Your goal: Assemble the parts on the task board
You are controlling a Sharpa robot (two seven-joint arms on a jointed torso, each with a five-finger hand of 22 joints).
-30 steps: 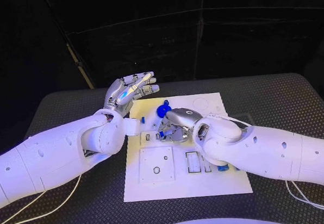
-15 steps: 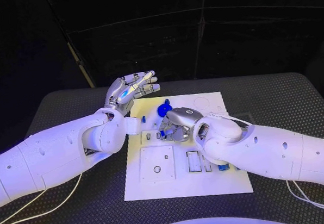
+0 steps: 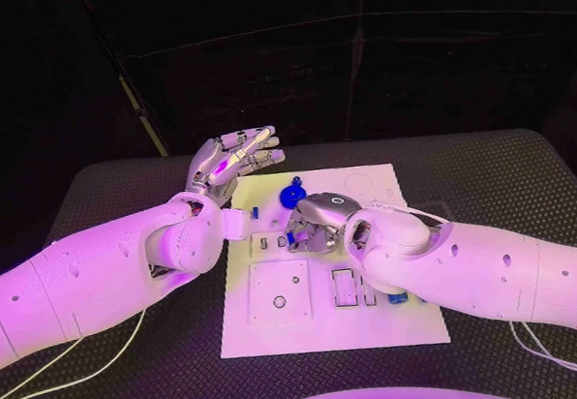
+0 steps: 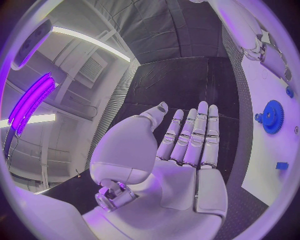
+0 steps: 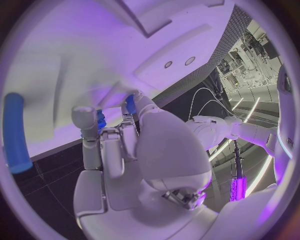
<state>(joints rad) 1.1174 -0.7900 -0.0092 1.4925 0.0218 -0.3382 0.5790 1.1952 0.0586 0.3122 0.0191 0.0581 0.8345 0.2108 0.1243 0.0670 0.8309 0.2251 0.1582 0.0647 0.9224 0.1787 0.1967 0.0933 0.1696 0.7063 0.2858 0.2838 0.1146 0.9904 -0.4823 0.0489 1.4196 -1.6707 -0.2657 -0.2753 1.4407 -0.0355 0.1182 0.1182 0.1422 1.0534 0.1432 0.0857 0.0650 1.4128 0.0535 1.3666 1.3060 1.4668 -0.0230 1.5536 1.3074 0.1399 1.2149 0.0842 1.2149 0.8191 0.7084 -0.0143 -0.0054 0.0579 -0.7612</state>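
The white task board (image 3: 287, 331) lies in the middle of the table. My right hand (image 3: 316, 220) is over the board's middle, fingers curled in. In the right wrist view its fingertips (image 5: 132, 107) pinch a small blue part (image 5: 129, 103) above the board (image 5: 94, 50), with a second blue piece (image 5: 100, 120) beside them. A blue gear (image 3: 290, 196) lies just beyond that hand, also seen as the gear (image 4: 272, 116) in the left wrist view. My left hand (image 3: 235, 159) is raised off the board's far left corner, its fingers (image 4: 190, 135) straight and holding nothing.
A blue cylinder (image 5: 15, 132) lies on the board beside my right hand, and a blue piece (image 3: 401, 298) shows under my right forearm. White inserts with slots (image 3: 280, 292) fill the board's near half. Small blue pieces (image 4: 282, 165) lie near the gear. Cables (image 3: 55, 367) trail across the dark mat.
My right hand has shifted very slightly above the board, still curled over the small blue part. The left hand stays raised in the same place.
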